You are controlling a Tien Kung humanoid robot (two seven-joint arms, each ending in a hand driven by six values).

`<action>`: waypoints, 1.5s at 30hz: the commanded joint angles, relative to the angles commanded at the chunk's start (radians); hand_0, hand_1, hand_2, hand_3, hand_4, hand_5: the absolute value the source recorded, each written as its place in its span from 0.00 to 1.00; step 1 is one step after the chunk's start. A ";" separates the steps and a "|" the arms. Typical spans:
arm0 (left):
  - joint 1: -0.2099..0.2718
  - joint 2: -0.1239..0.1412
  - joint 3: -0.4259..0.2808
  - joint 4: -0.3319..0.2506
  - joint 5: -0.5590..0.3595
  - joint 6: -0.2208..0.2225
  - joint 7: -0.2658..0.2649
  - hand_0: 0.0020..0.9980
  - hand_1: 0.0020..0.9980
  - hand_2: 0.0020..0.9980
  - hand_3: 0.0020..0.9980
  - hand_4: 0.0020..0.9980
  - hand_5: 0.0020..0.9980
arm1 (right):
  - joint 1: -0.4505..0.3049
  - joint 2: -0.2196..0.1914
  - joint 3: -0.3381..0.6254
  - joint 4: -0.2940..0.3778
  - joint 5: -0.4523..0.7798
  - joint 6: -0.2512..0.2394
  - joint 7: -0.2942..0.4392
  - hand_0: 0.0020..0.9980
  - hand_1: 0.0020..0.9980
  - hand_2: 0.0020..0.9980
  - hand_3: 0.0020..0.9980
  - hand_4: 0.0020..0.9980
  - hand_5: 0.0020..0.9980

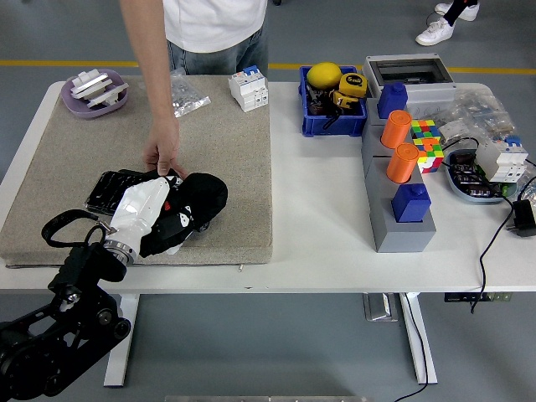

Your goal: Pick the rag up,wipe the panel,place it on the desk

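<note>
The left hand [172, 219] comes in from the lower left corner on a black arm with a white forearm shell. Its fingers are curled down over a black rag [201, 197], pressing it onto the right end of a dark flat panel [113, 189]. Rag and panel lie on a beige mat [218, 142] that covers the left half of the white worktop [318, 243]. The rag hides the panel's right portion; only the left end of the panel shows, beside the white forearm.

A person stands at the far side. The person's hand [163, 155] reaches down with fingertips touching the panel's far edge, just beside the rag.

On the mat's far left corner sits a purple dish [95, 90] with white parts in it. A clear plastic bag [188, 96] and a white breaker block [249, 87] lie along the far edge.

Right of the mat: a blue bin [332, 107] holding a yellow object, a grey stand [398, 209] carrying two orange cylinders [400, 146] and blue blocks, and a coloured cube [425, 141].
</note>
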 joint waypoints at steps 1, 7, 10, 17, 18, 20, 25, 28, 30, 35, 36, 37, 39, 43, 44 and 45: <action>0.000 -0.001 -0.001 -0.001 -0.001 0.000 0.001 0.23 0.19 0.55 0.53 0.12 0.00 | 0.000 0.000 -0.001 0.000 0.000 0.000 0.000 0.78 0.48 0.68 0.63 1.00 0.53; 0.005 -0.007 -0.018 0.022 -0.004 0.014 -0.003 0.23 0.19 0.55 0.53 0.12 0.00 | -0.001 0.000 0.000 0.000 0.000 0.000 -0.001 0.78 0.48 0.68 0.63 1.00 0.53; 0.010 -0.008 -0.041 0.047 -0.003 0.018 -0.006 0.23 0.19 0.55 0.53 0.12 0.00 | 0.000 0.001 0.001 0.001 -0.001 0.000 -0.001 0.78 0.48 0.68 0.63 1.00 0.53; 0.011 0.001 -0.119 0.103 0.010 0.027 -0.010 0.23 0.19 0.55 0.53 0.13 0.00 | 0.000 0.001 0.004 0.002 -0.004 0.000 -0.001 0.78 0.48 0.68 0.63 1.00 0.53; 0.010 0.002 -0.131 0.115 0.011 0.027 -0.010 0.23 0.19 0.55 0.53 0.13 0.00 | 0.000 0.001 0.004 0.002 -0.004 0.000 -0.001 0.78 0.48 0.68 0.63 1.00 0.53; 0.009 0.005 -0.148 0.134 0.014 0.029 -0.012 0.23 0.19 0.55 0.53 0.13 0.00 | 0.001 0.001 0.005 0.002 -0.005 -0.001 -0.001 0.78 0.48 0.68 0.63 1.00 0.53; 0.011 0.012 -0.198 0.207 0.014 0.051 -0.034 0.23 0.19 0.55 0.53 0.13 0.00 | 0.001 0.000 0.009 0.003 -0.010 -0.001 -0.001 0.78 0.48 0.68 0.63 1.00 0.53; 0.015 0.011 -0.234 0.231 0.021 0.076 -0.047 0.23 0.19 0.55 0.53 0.13 0.00 | -0.001 -0.001 0.016 0.006 -0.018 0.000 -0.001 0.78 0.48 0.68 0.63 1.00 0.53; 0.015 0.011 -0.250 0.242 0.026 0.081 -0.049 0.23 0.19 0.55 0.53 0.13 0.00 | -0.001 0.000 0.020 0.007 -0.023 0.000 0.000 0.78 0.48 0.68 0.63 1.00 0.53; 0.012 0.019 -0.276 0.262 0.027 0.087 -0.049 0.22 0.19 0.55 0.53 0.13 0.00 | -0.001 0.000 0.034 0.010 -0.036 0.000 0.001 0.78 0.48 0.68 0.63 1.00 0.53; 0.011 0.021 -0.279 0.269 0.027 0.088 -0.051 0.22 0.19 0.55 0.53 0.13 0.00 | -0.001 0.000 0.036 0.010 -0.038 -0.001 0.001 0.78 0.48 0.68 0.63 1.00 0.53; 0.010 0.023 -0.283 0.275 0.029 0.086 -0.049 0.22 0.19 0.55 0.53 0.13 0.00 | 0.000 0.000 0.035 0.010 -0.039 -0.001 0.001 0.78 0.48 0.68 0.63 1.00 0.53; 0.007 0.026 -0.293 0.291 0.025 0.087 -0.052 0.22 0.19 0.55 0.53 0.13 0.00 | 0.000 0.000 0.039 0.010 -0.040 -0.001 0.002 0.78 0.48 0.68 0.63 1.00 0.53; 0.005 0.034 -0.309 0.320 0.022 0.087 -0.053 0.22 0.19 0.55 0.53 0.14 0.00 | 0.000 0.000 0.038 0.010 -0.038 -0.001 0.002 0.78 0.48 0.68 0.63 1.00 0.53; 0.004 0.036 -0.313 0.327 0.023 0.089 -0.054 0.22 0.19 0.55 0.53 0.14 0.00 | 0.000 0.000 0.038 0.010 -0.038 -0.001 0.002 0.78 0.48 0.68 0.63 1.00 0.53; 0.004 0.037 -0.318 0.332 0.025 0.088 -0.053 0.22 0.19 0.55 0.53 0.14 0.00 | 0.000 0.000 0.038 0.010 -0.037 -0.001 0.002 0.78 0.48 0.68 0.63 1.00 0.53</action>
